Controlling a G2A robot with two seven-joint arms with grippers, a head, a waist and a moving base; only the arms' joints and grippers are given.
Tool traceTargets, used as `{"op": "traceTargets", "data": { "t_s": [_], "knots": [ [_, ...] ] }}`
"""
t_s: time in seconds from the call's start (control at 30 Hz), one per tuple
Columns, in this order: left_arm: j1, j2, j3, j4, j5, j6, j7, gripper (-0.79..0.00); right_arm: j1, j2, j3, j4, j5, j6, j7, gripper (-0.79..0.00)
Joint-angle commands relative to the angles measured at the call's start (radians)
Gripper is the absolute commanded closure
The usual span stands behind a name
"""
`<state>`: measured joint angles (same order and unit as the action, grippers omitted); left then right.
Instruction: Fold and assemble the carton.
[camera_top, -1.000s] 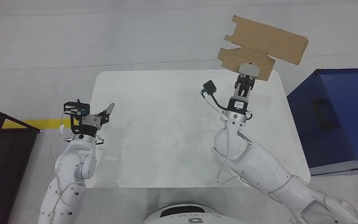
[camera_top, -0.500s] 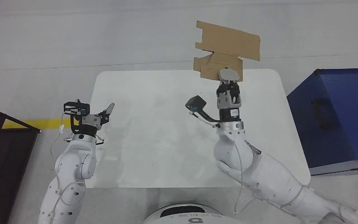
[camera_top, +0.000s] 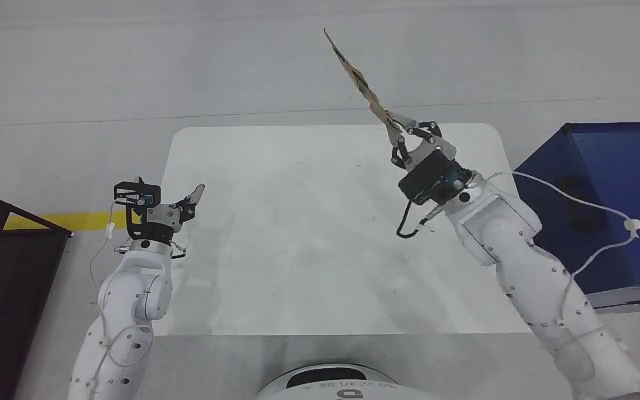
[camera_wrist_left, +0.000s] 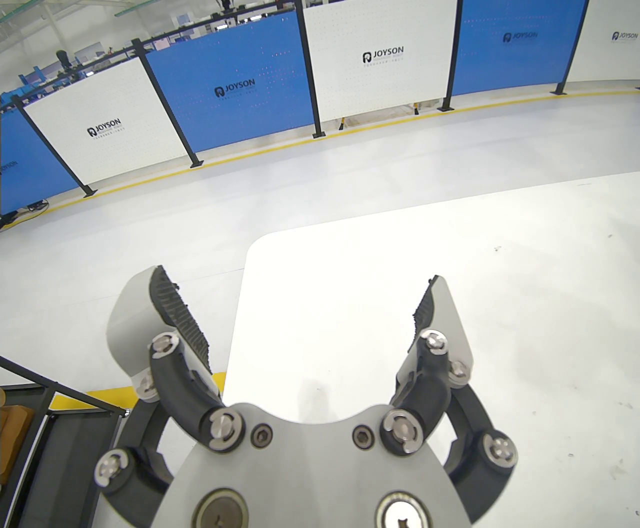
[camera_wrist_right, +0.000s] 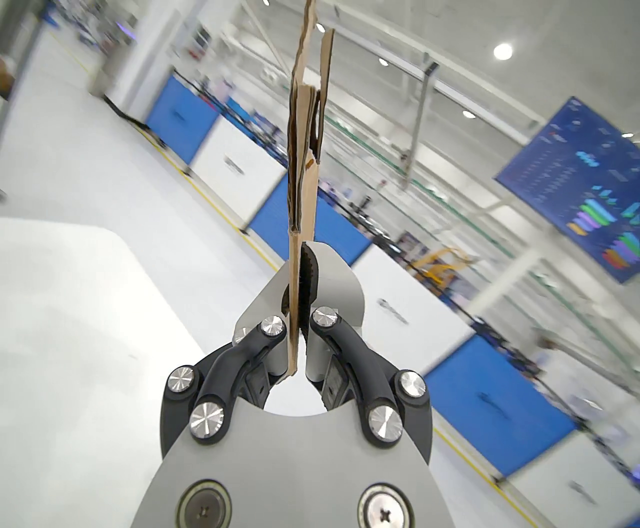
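Observation:
A flattened brown carton (camera_top: 358, 76) hangs in the air mostly beyond the table's far edge, turned edge-on in the top view. My right gripper (camera_top: 400, 131) is shut on its lower edge. In the right wrist view the carton (camera_wrist_right: 303, 150) rises as a thin sheet from between the pinched fingers of the right gripper (camera_wrist_right: 300, 280). My left gripper (camera_top: 192, 196) stays over the table's left edge, open and holding nothing. The left wrist view shows that gripper (camera_wrist_left: 295, 295) with its pads spread wide over the white table (camera_wrist_left: 450, 300).
The white table (camera_top: 300, 240) is bare under both arms. A dark blue bin (camera_top: 585, 210) stands off the table's right side. A black rack (camera_top: 20, 270) sits by the left edge near a yellow floor line.
The right arm has swung the carton left and twisted it, so it turned from flat-on to edge-on. The arm now comes in from the right. The left arm has kept still.

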<state>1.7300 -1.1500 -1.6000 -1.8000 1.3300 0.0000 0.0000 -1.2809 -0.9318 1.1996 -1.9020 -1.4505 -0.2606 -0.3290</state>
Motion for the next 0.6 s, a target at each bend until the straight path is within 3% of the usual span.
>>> {"op": "traceTargets", "data": {
  "t_s": [0.0,0.07,0.43,0.57],
  "knots": [
    [0.000,0.000,0.000,0.000,0.000,0.000,0.000,-0.785,0.031,-0.002,-0.001,0.058,0.088,-0.126,-0.050,0.000],
    [0.000,0.000,0.000,0.000,0.000,0.000,0.000,-0.785,0.060,-0.005,-0.007,0.087,0.097,-0.170,-0.021,0.000],
    [0.000,0.000,0.000,0.000,0.000,0.000,0.000,-0.785,0.062,-0.006,-0.011,0.087,0.096,-0.175,-0.013,0.000],
    [0.000,0.000,0.000,0.000,0.000,0.000,0.000,-0.785,0.074,-0.010,-0.007,0.153,0.303,-0.369,-0.076,0.000]
  ]
}}
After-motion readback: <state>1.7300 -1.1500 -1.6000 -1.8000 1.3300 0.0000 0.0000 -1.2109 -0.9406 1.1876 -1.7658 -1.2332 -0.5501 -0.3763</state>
